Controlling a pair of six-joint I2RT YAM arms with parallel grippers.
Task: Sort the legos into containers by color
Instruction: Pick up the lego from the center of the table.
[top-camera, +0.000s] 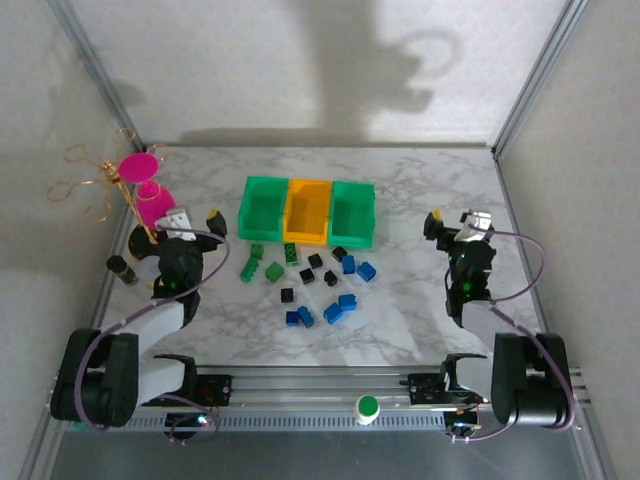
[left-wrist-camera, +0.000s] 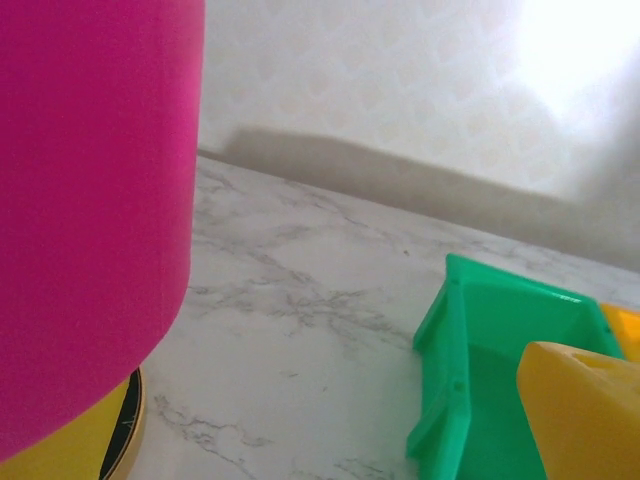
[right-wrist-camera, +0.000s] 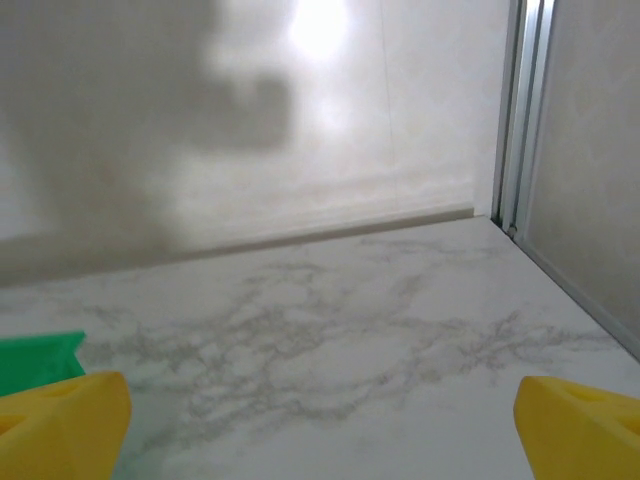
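Legos (top-camera: 315, 285) lie loose on the marble tabletop (top-camera: 420, 310), green ones toward 9 o'clock of the scatter, black in the middle, blue toward 3 and 6 o'clock, the whole lot just at 6 o'clock of the containers (top-camera: 306, 212), a touching green-orange-green row. Left claw (top-camera: 195, 224) sits at 9 o'clock of that row, close beside the pink cups (top-camera: 150, 200), fingers spread, gripping nothing. Right claw (top-camera: 455, 224) sits at 3 o'clock, apart from the row, likewise spread and empty.
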